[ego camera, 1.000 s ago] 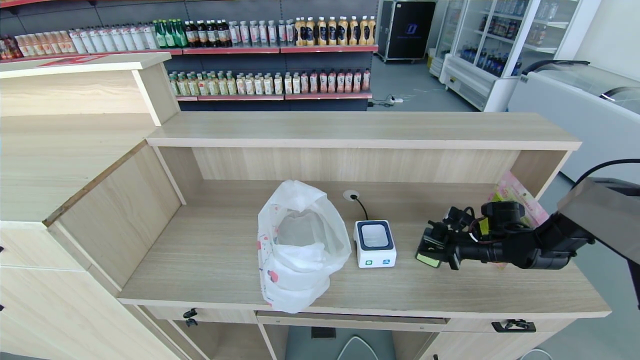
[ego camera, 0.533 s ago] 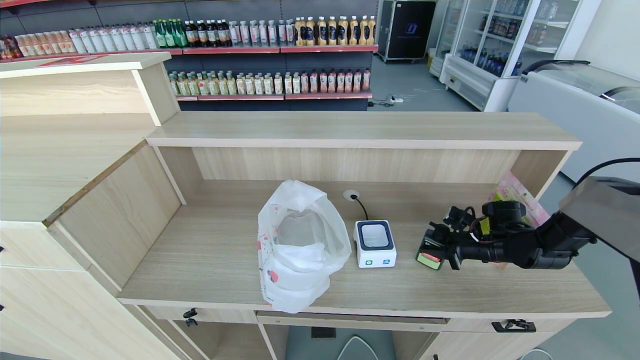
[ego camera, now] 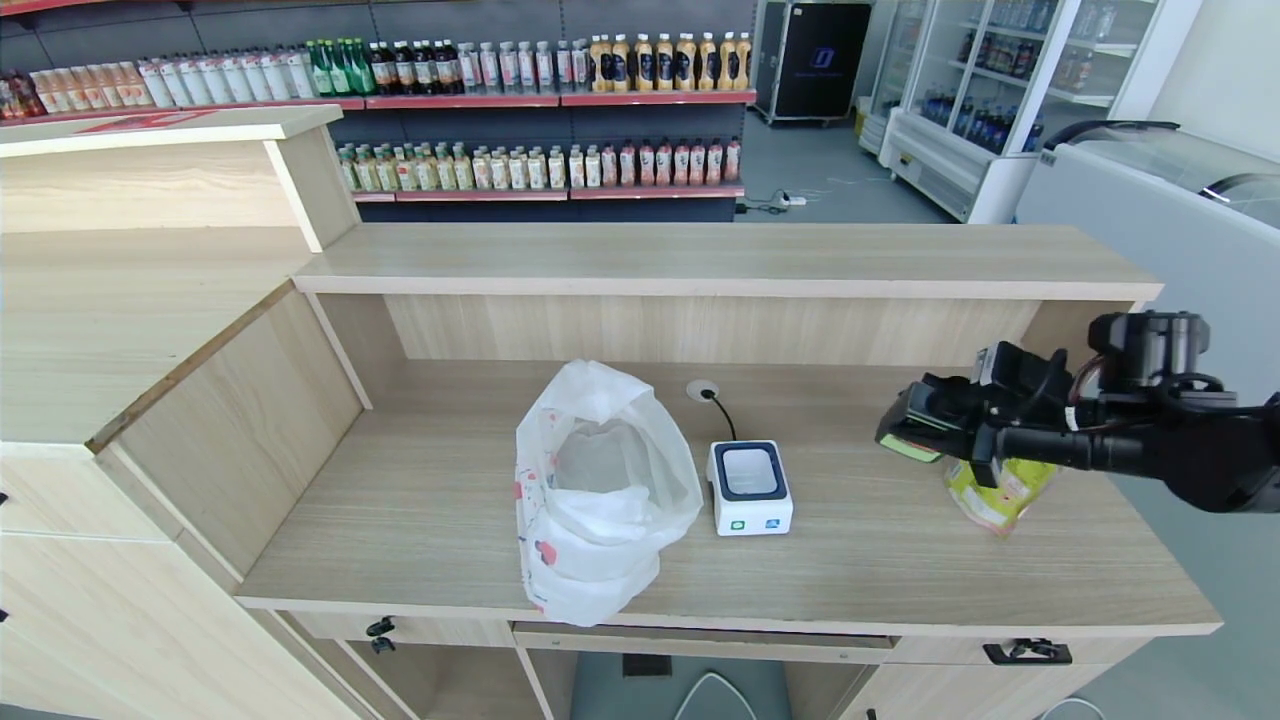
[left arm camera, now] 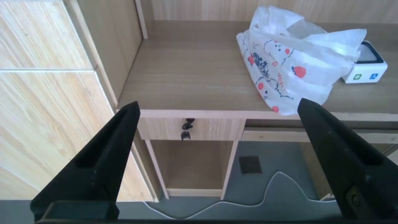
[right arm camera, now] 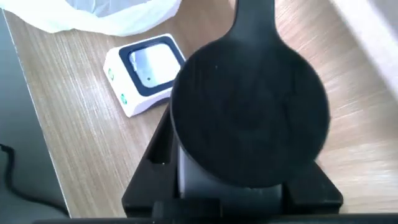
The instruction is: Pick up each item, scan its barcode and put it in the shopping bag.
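Note:
The white shopping bag (ego camera: 600, 490) stands open on the counter, left of the white barcode scanner (ego camera: 750, 485). My right gripper (ego camera: 905, 430) hangs above the counter's right part, well right of the scanner. It is shut on a small item (ego camera: 908, 446) with a green-yellow edge. From the right wrist that item (right arm camera: 249, 118) looks dark and round, with the scanner (right arm camera: 146, 71) and bag (right arm camera: 112, 12) beyond. A yellow-green snack pouch (ego camera: 1000, 490) rests on the counter under that arm. My left gripper (left arm camera: 214, 109) is open, high before the counter's front, facing the bag (left arm camera: 292, 62).
A raised wooden ledge (ego camera: 720, 260) overhangs the back of the counter, and side walls (ego camera: 240, 430) close it left and right. The scanner's cable (ego camera: 722, 412) runs to a hole behind it. Drawer handles (ego camera: 1025, 652) sit below the front edge. Bare counter lies left of the bag.
My right arm has lifted from the counter surface beside the scanner with the small item. Bag and scanner have not moved.

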Controlling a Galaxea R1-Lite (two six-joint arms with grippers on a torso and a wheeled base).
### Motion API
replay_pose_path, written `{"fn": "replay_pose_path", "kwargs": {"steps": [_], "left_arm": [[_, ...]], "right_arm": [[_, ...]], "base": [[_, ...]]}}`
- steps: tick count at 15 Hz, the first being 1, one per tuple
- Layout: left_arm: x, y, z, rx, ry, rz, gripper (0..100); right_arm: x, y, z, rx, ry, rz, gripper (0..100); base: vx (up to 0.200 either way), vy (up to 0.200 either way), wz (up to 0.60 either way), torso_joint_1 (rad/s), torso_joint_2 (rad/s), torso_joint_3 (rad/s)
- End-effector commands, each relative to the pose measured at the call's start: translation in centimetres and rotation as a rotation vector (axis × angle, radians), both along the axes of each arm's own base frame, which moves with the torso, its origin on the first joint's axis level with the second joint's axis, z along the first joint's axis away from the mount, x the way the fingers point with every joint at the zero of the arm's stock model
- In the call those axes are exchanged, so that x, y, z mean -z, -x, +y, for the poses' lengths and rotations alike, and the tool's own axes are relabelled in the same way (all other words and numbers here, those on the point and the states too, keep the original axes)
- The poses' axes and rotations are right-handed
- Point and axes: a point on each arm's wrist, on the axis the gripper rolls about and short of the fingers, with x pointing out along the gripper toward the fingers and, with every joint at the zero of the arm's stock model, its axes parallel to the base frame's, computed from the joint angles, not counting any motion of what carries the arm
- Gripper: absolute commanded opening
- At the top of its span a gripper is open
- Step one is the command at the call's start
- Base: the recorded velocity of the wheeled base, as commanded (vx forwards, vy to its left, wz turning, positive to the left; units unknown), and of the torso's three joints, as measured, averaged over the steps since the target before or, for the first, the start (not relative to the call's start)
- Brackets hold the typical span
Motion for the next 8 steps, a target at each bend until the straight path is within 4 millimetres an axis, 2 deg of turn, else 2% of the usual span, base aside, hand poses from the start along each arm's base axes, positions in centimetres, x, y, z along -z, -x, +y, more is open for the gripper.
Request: {"fn": "replay_pose_path", "kwargs": {"steps": [1,3,6,8], "left_arm": [[0.0,0.0,0.0,0.0,0.0,0.001,100],[0.0,0.0,0.0,0.0,0.0,0.001,100],[0.0,0.0,0.0,0.0,-0.001,0.001,100],[0.0,0.0,0.0,0.0,0.0,0.001,100]], "right_arm": [[-6.1,8.7,0.5,-0.079,0.172,-0.359,0],[-7.7,12.0,0.8,-0.19,0.299,-0.628,0],[-8.8,13.7,1.3,-0.322,0.513,-1.085,0],[-8.8,14.4,2.7,-0.371,0.636,-1.339,0]], "base": [[0.0,0.0,0.0,0.0,0.0,0.0],[0.0,0.0,0.0,0.0,0.0,0.0],[0.0,0.0,0.0,0.0,0.0,0.0],[0.0,0.0,0.0,0.0,0.0,0.0]]}}
